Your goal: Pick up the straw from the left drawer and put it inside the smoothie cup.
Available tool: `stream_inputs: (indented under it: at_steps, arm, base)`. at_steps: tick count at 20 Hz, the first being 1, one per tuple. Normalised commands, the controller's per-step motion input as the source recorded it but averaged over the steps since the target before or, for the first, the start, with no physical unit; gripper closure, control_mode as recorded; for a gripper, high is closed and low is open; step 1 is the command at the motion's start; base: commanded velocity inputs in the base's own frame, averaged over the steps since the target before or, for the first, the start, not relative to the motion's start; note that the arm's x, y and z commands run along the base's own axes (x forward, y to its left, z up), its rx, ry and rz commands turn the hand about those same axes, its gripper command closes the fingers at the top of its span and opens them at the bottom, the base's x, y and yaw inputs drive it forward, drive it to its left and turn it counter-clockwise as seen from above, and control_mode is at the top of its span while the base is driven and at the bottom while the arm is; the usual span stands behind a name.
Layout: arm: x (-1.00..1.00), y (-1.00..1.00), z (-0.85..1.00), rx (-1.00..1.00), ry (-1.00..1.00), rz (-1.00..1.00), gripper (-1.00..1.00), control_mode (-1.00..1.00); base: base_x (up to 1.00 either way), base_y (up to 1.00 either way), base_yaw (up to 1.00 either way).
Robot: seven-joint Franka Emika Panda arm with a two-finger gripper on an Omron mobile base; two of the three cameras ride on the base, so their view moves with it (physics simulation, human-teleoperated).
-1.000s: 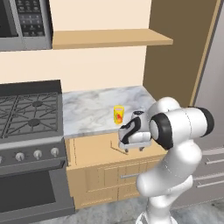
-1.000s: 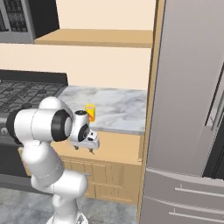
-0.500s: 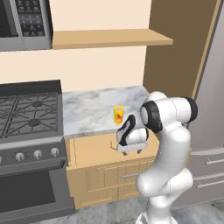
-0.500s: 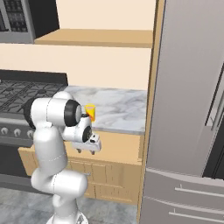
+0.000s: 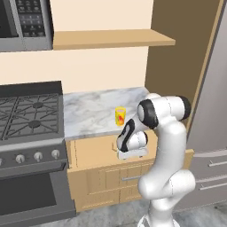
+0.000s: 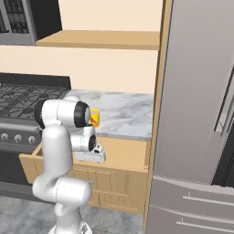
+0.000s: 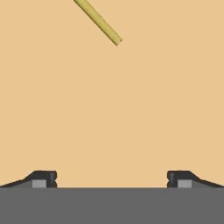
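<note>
Light-wood panelling marks the left drawer (image 5: 95, 153), which is seen pulled out below the marble bench (image 5: 95, 111) in the left base view. The gripper (image 5: 131, 154) is held low over the drawer's inside, and compared with a second ago the arm's elbow has been drawn back and raised while the hand has been kept over nearly the same spot. The smoothie cup (image 5: 119, 116) is left standing on the bench near its front edge, just behind the hand.

From the right base view the same is shown from the other side: the arm has been folded more upright, the gripper (image 6: 91, 156) is hung above the drawer (image 6: 125, 157), and the cup (image 6: 94, 118) is partly covered by the arm.

In the hand view the fingers (image 7: 43, 178) are spread wide with nothing between them, pointed down at the drawer floor. The straw (image 7: 98, 22) is seen lying there towards the top, well apart from the fingers. It is judged that the hand must yet be shifted over the straw before any grasp.

No brand, label or writing can be read; only a red-orange mark on the cup is made out.
</note>
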Motion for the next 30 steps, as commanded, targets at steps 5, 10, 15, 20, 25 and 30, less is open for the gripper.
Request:
stream_inputs:
  at_steps: [5,10,15,20,25,30]
  arm:
    - [-0.82,-0.13,-0.06,0.00,-0.01,0.01,-1.00,-1.00]
    - [-1.00,-0.21,0.00,0.00,-0.05,0.04,-1.00,-1.00]
    - [-1.00,-0.11,0.08,0.00,-0.07,0.08,-1.00,-1.00]
    - [-0.48,0.00,0.57,0.00,-0.11,0.10,-1.00,-1.00]
    - [0.10,0.06,0.73,0.00,-0.15,0.07,-1.00,-1.00]
    - [0.26,0.15,0.23,0.00,-0.13,0.02,-1.00,-1.00]
  base:
    - [0.00,0.00,0.00]
    - [0.00,0.00,0.00]
    - [0.00,0.00,0.00]
    - [0.00,0.00,0.00]
    - [0.00,0.00,0.00]
    - [0.00,0.00,0.00]
